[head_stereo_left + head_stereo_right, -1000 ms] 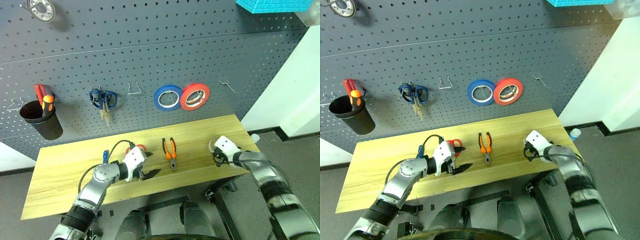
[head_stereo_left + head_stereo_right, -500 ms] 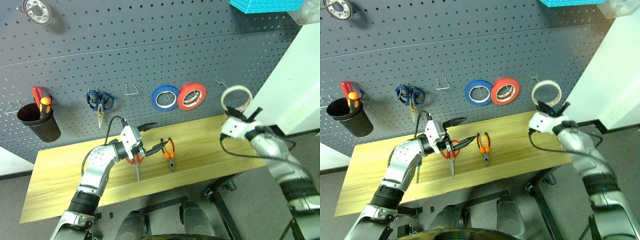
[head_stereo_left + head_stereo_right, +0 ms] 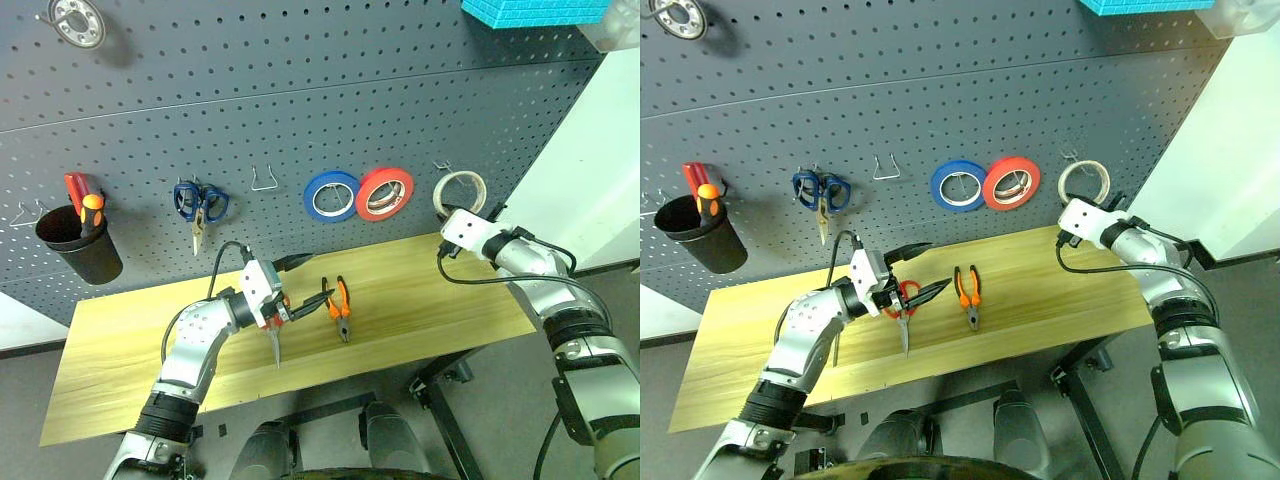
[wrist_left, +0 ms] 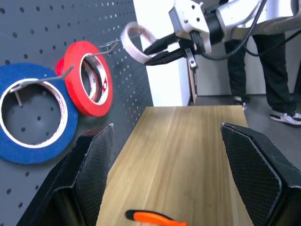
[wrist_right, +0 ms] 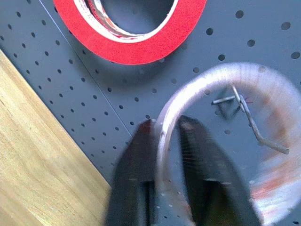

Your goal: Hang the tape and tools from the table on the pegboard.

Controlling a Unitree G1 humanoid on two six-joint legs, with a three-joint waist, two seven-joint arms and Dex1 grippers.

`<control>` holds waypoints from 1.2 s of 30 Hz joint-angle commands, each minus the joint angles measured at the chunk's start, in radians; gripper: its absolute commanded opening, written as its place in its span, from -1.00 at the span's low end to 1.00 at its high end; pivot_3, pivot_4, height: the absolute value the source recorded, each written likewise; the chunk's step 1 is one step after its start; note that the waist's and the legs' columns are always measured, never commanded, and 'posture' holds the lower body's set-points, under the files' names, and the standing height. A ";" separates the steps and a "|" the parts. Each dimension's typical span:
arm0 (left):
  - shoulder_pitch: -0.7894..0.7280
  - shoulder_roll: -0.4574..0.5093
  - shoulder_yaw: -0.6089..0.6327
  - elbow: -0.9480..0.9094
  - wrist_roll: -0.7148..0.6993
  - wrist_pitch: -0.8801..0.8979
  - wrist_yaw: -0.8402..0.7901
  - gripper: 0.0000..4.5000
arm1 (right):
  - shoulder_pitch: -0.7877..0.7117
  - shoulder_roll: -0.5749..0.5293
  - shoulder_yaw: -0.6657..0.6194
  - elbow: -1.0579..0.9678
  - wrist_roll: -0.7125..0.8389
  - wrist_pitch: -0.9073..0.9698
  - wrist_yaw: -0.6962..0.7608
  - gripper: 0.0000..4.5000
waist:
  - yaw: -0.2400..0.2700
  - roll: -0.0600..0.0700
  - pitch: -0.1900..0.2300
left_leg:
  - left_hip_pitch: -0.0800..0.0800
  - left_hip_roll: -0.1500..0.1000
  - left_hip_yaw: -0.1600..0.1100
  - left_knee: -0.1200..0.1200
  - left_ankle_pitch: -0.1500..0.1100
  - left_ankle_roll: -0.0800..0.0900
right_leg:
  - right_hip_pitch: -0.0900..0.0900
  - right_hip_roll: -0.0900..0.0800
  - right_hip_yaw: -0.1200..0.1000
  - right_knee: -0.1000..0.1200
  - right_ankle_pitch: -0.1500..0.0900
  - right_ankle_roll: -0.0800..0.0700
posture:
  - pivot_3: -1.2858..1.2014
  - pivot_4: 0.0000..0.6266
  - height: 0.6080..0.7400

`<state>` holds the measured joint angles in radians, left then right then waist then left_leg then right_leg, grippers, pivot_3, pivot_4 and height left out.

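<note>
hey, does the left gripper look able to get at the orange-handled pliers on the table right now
Probably yes. The left gripper is open, level and well above the pliers, which lie flat on the table with bare wood around them. The red-handled scissors lie under the gripper, not between.

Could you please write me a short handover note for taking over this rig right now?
Right hand: fingers astride the rim of the pale tape, which is over its hook on the pegboard; whether it grips, I cannot tell.
Left hand: open, above the table, red scissors below it.
Pliers lie on the table.
Left: free the tape, hang scissors, pliers and the blue screwdriver beside the left arm.
</note>
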<state>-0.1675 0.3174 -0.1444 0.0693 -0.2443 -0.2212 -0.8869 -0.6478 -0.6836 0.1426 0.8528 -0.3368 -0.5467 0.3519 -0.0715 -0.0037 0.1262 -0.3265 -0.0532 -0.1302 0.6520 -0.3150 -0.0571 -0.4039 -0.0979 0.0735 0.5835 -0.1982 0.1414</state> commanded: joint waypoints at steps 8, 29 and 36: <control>0.031 0.075 0.018 -0.004 0.034 -0.009 0.000 0.70 | 0.201 -0.080 -0.007 -0.354 0.076 -0.064 0.101 0.64 | 0.003 0.000 0.000 | 0.003 0.000 0.000 -0.001 0.000 0.000 | 0.003 0.000 0.000 0.000 -0.001 0.001 | -0.03 -0.78 0.97; 0.062 0.324 0.073 0.241 0.005 0.086 -0.216 0.70 | 0.221 0.472 0.139 -0.718 0.291 1.434 0.206 0.98 | -0.001 -0.001 0.000 | 0.003 0.001 -0.001 0.007 -0.001 0.002 | -0.002 0.001 0.001 0.013 -0.002 -0.001 | -0.05 -0.74 0.97; 0.037 0.345 0.067 0.346 0.041 0.054 -0.280 0.70 | 0.099 0.618 0.121 -0.503 0.281 1.494 0.063 0.98 | -0.003 -0.001 0.000 | 0.000 0.000 -0.001 0.005 -0.002 0.002 | -0.005 0.001 0.001 0.012 -0.001 0.002 | -0.05 -0.74 0.97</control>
<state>-0.1074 0.6499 -0.0959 0.4092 -0.2052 -0.1457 -1.1593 -0.5158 -0.0845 0.2839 0.3272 -0.0552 0.9548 0.4466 -0.0745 -0.0045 0.1261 -0.3269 -0.0527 -0.1315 0.6564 -0.3165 -0.0551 -0.4099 -0.0968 0.0739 0.5959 -0.1996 0.1430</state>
